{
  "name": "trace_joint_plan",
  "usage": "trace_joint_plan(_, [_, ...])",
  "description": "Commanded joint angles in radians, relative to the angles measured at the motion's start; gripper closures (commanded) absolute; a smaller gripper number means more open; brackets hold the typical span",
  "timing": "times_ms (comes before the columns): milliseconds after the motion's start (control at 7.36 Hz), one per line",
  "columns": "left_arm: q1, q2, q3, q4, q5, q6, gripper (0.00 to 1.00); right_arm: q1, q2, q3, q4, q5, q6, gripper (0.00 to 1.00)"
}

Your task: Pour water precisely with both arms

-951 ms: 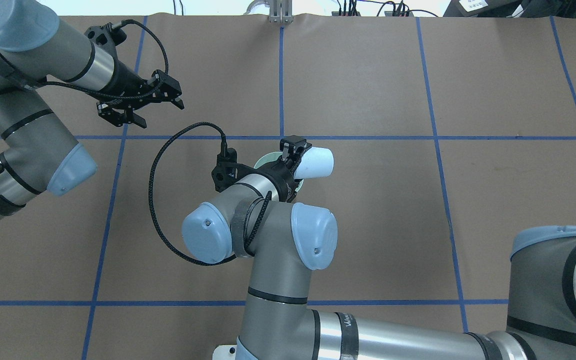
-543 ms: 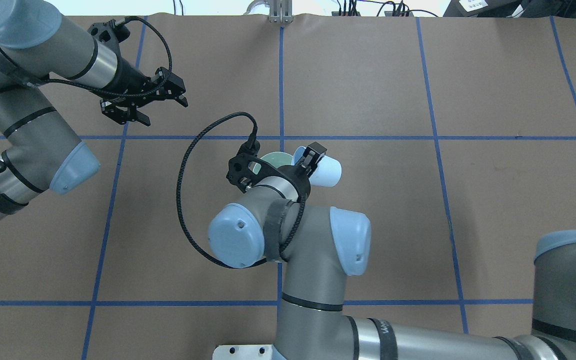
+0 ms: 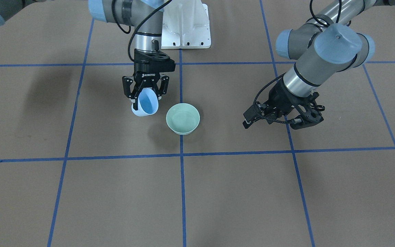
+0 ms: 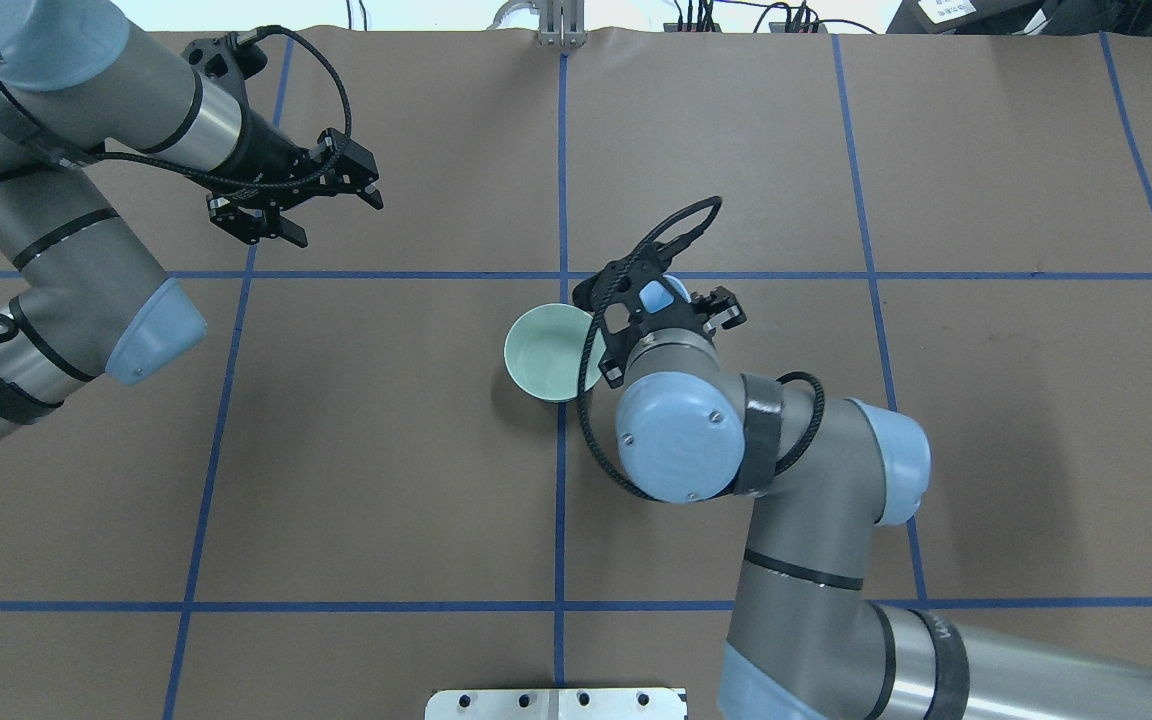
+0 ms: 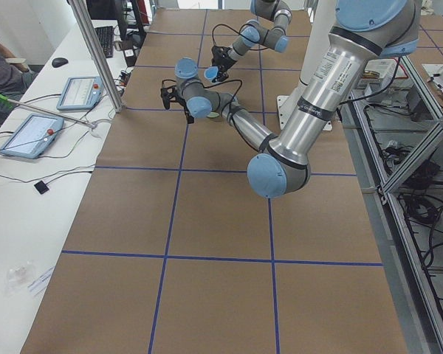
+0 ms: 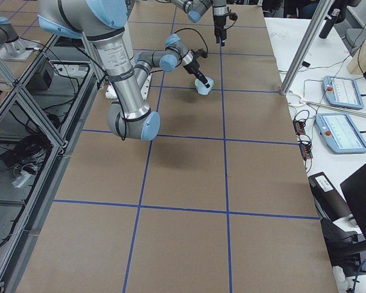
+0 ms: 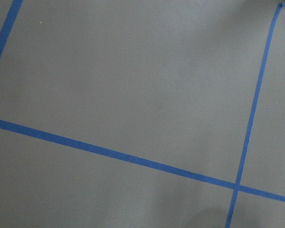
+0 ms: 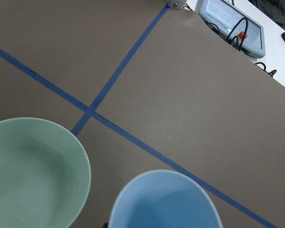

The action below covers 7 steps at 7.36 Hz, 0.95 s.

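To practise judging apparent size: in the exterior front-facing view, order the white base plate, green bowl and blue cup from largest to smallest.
1. white base plate
2. green bowl
3. blue cup, slightly smaller, though held in the right gripper, possibly nearer the camera

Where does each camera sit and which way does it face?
Front-facing: across the table, facing the robot; left arm, right arm, right gripper holding blue cup beside green bowl.
Overhead: behind the robot, looking down; the same arms, left gripper open.
Exterior left: table end; left arm nearest.
Exterior right: opposite end; right arm nearest.
Left wrist: down at taped table; no body.
Right wrist: down at cup and bowl, shared with front-facing.
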Motion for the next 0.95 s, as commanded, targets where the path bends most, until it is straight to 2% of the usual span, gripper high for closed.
trace_joint_plan(0, [0.000, -0.016, 0.002, 0.007, 0.002, -0.002, 0.00, 0.164, -0.133, 0.101, 0.042, 0.202, 0.075, 0.87])
trace_joint_plan(136, [0.000, -0.016, 0.002, 0.007, 0.002, -0.002, 0.00, 0.186, -0.237, 0.126, 0.139, 0.204, 0.078, 0.87])
trace_joint_plan(543, [0.000, -0.023, 0.002, 0.008, 0.003, -0.003, 0.00, 0.255, -0.508, 0.133, 0.408, 0.193, 0.263, 0.84])
trace_joint_plan(679, [0.000, -0.025, 0.002, 0.008, 0.003, -0.003, 0.00, 0.264, -0.628, 0.099, 0.609, 0.174, 0.332, 0.83])
trace_joint_plan(815, [0.000, -0.028, 0.003, 0.008, 0.003, -0.002, 0.00, 0.272, -0.702, 0.031, 0.795, 0.158, 0.342, 0.80])
